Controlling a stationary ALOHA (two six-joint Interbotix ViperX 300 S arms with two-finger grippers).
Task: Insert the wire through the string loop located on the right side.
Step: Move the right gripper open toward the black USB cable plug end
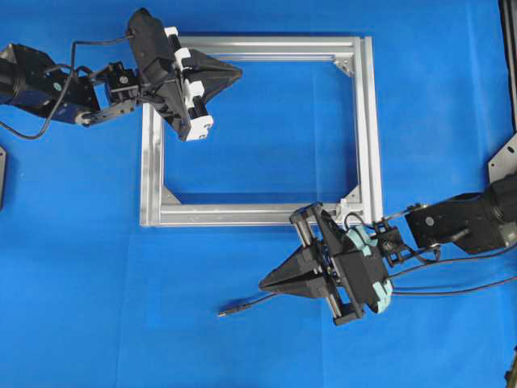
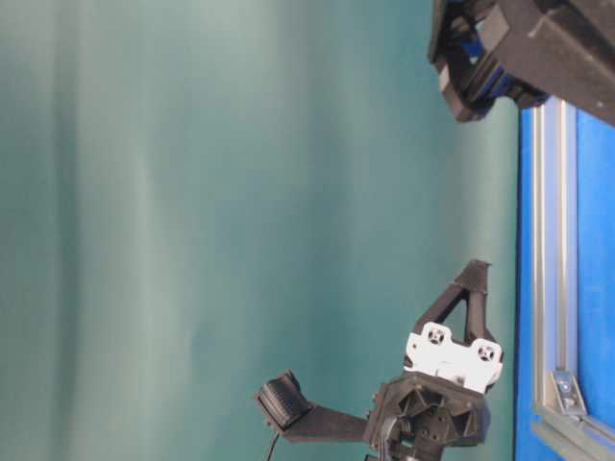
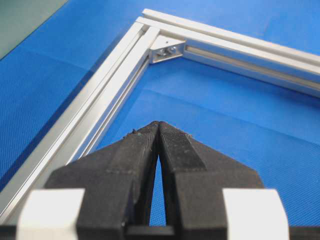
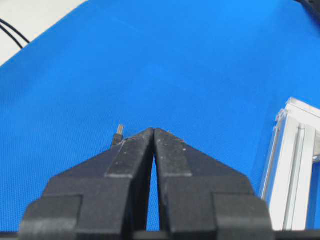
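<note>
The wire (image 1: 250, 304) lies on the blue cloth below the frame, and its small plug tip (image 1: 222, 312) points left. In the right wrist view that plug tip (image 4: 119, 131) shows just beyond and left of my fingers. My right gripper (image 1: 262, 284) is shut and empty, over the wire a little right of the plug. My left gripper (image 1: 239, 73) is shut and empty too, over the frame's top-left part; its closed tips (image 3: 158, 123) hang over bare cloth inside the frame. The string loop is too small to make out.
The silver aluminium frame (image 1: 370, 129) lies flat in the middle, with corner brackets (image 3: 167, 49) inside its corners. Its lower right corner (image 4: 292, 170) sits close beside my right gripper. Thicker black arm cables (image 1: 452, 283) trail to the right.
</note>
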